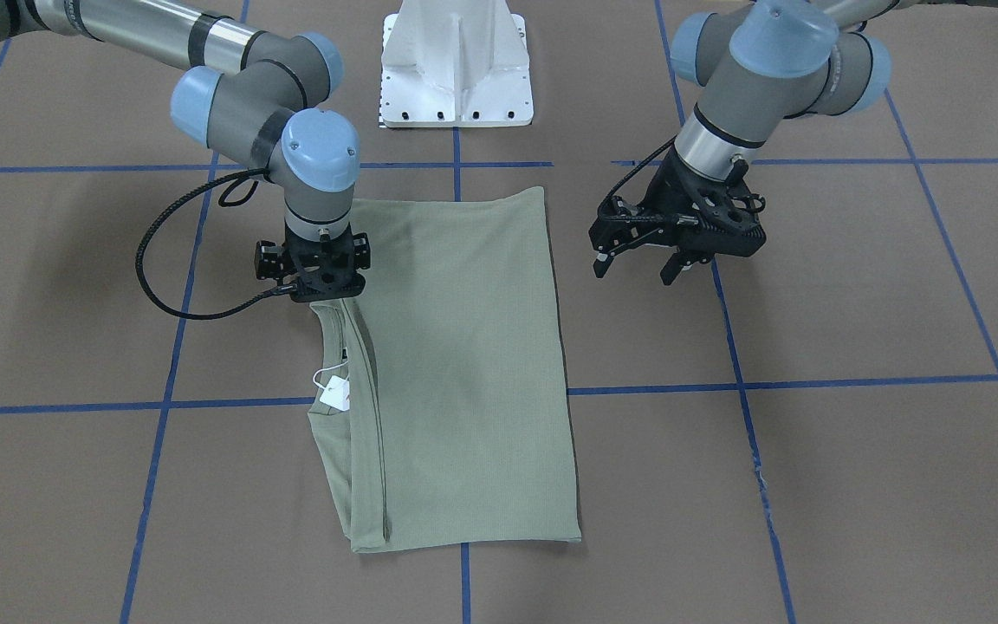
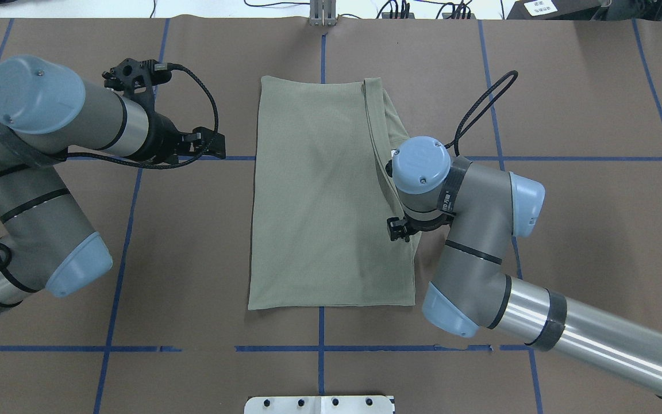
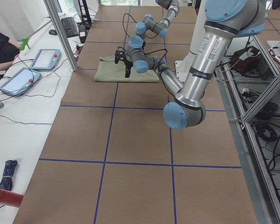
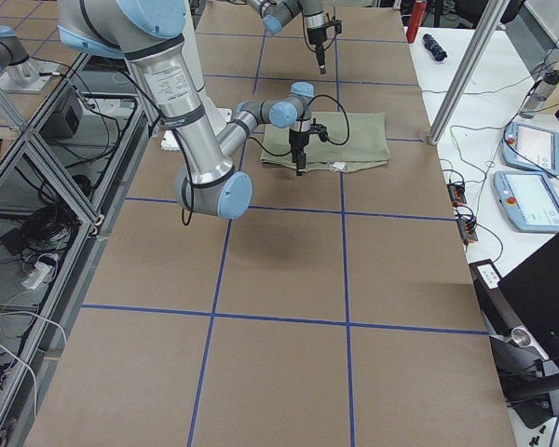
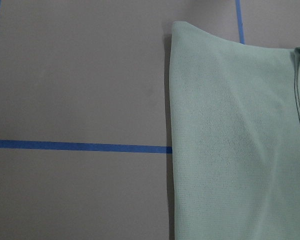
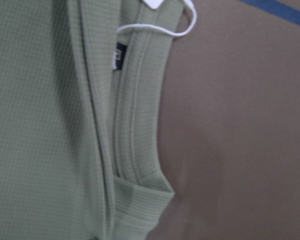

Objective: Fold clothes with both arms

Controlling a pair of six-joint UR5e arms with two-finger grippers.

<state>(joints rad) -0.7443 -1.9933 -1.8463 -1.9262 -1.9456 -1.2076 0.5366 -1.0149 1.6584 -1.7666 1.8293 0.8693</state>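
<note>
- A sage-green long-sleeved knit shirt [image 1: 464, 364] lies flat near the middle of the brown paper-covered table [image 1: 854, 347]. It is folded into a tall rectangle, with one short edge just in front of the white metal base pedestal [image 1: 456, 65].
- Blue tape lines [image 1: 811, 381] divide the table into a grid, and the shirt covers one of the crossings.
- The shirt's ribbed neckline [image 6: 135, 125] runs along the long edge on the robot's right. A small black neck label [image 6: 119, 56] shows inside it. A white hang tag [image 1: 336, 392] on a white string loop [image 6: 160, 31] lies at the neck opening.
- The black two-finger right gripper [image 1: 326, 286], on the grey and silver tubular right arm [image 1: 265, 95], points straight down. It is over the end of the neckline nearer the pedestal. Its own body hides the fingertips, so I cannot tell whether they pinch the cloth or stand parted.
- The black two-finger left gripper [image 1: 635, 267], on the grey and silver tubular left arm [image 1: 759, 78], hangs tilted above bare table. It is beside the shirt's opposite long edge and apart from the cloth. Its fingers [image 1: 600, 263] are spread wide with nothing between them.
- The left wrist view looks down on that long folded edge and one corner of the shirt. A blue tape line there runs up to the cloth and passes under it.
</note>
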